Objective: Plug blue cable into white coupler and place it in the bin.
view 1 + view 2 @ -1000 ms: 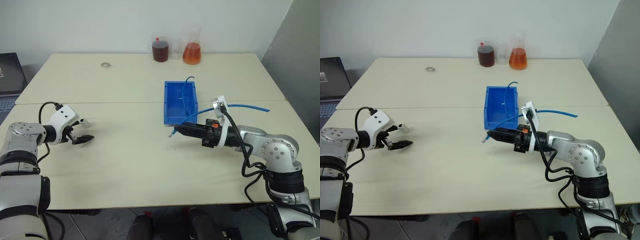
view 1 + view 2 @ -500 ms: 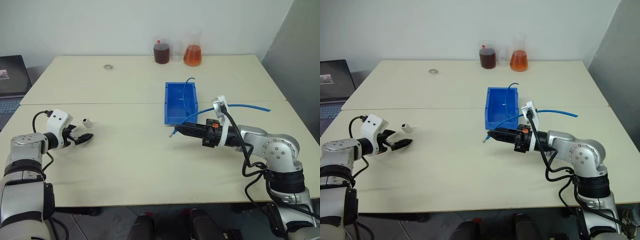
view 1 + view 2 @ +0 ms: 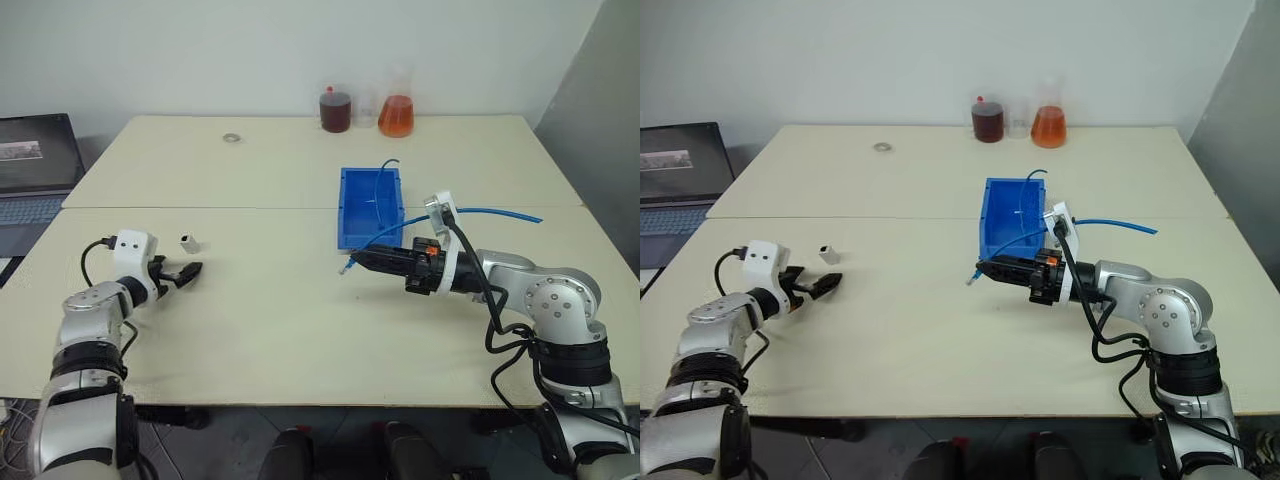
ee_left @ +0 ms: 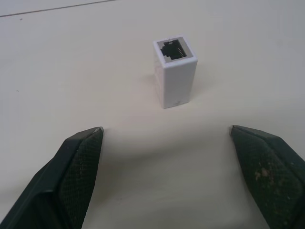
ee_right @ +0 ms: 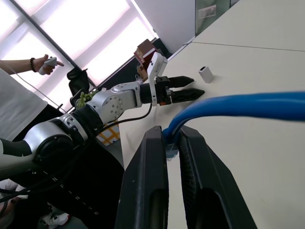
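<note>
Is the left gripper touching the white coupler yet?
Apart. In the left wrist view the white coupler stands upright on the table, and bare tabletop shows between it and both open fingers of the left gripper.

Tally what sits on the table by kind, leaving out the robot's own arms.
Glass vessels: 3
Blue bin: 1
Blue cable: 1
Thin blue wire in the bin: 1
White coupler: 1
Metal ring: 1
Total: 8
</note>
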You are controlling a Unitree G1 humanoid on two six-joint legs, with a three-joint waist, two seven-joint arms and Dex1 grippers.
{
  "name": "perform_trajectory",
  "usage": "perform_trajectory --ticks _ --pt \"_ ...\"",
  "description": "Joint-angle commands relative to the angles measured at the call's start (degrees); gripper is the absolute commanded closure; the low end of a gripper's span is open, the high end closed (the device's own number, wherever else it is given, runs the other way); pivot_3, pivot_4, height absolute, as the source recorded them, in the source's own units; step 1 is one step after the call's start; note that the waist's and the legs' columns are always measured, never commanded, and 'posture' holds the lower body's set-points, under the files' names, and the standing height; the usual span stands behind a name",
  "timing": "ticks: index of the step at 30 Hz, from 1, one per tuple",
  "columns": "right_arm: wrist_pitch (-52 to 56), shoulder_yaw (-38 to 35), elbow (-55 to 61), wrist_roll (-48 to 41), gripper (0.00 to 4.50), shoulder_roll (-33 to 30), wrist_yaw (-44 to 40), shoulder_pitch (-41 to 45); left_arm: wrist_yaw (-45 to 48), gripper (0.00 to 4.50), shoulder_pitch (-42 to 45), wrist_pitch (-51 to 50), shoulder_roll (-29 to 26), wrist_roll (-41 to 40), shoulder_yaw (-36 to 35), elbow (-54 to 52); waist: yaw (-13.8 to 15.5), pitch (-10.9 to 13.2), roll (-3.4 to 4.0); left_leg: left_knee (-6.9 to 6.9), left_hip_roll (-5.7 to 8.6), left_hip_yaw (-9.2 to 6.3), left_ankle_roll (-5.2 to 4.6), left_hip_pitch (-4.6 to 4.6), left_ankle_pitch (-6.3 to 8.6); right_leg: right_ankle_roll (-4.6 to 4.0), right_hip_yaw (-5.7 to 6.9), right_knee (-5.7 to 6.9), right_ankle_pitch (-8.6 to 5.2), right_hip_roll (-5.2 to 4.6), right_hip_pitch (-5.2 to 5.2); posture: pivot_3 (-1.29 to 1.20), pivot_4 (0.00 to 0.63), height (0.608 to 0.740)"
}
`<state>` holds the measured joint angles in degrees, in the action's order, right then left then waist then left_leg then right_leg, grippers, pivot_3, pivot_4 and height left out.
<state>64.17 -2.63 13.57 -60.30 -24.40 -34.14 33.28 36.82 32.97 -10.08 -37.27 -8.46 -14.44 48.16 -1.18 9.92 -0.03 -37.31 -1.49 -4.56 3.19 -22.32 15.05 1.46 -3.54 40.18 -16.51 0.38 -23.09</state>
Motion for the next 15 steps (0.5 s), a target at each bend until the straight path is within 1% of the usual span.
perform_trajectory --ticks 1,9,12,15 --pt "-0.8 -0.7 0.9 -0.2 4.41 -0.4 -1.2 1.8 -4.4 0.04 0.9 -2.7 2.7 0.6 1.1 -0.5 0.2 0.0 -0.02 -0.04 0.00 -0.01 0.00 -0.03 0.00 0.01 0.01 -0.01 0.00 0.00 0.00 0.00 0.150 0.740" --pt "-0.9 -0.6 0.8 0.3 4.41 -0.1 -1.4 2.0 -8.3 0.04 6.1 -2.5 4.4 1.4 1.7 4.2 -0.1 0.0 -0.02 -0.20 -0.01 -0.08 0.00 -0.15 0.00 0.03 0.10 -0.01 0.02 0.03 -0.01 0.00 0.150 0.740" --pt "-0.8 -0.7 0.8 0.3 4.41 0.0 -1.3 2.0 -10.6 0.04 7.8 -1.8 4.3 2.1 1.8 6.7 -0.3 0.0 -0.02 -0.20 -0.02 -0.09 0.00 -0.17 0.00 0.03 0.11 -0.01 0.02 0.03 -0.03 0.00 0.150 0.740" --pt "-0.8 -0.7 1.0 0.3 4.41 0.1 -1.1 1.8 -11.0 0.04 9.3 -1.1 3.9 2.3 1.9 8.9 -0.5 0.0 -0.02 -0.20 -0.02 -0.09 0.00 -0.16 0.00 0.03 0.10 -0.01 0.02 0.04 -0.03 0.00 0.150 0.740"
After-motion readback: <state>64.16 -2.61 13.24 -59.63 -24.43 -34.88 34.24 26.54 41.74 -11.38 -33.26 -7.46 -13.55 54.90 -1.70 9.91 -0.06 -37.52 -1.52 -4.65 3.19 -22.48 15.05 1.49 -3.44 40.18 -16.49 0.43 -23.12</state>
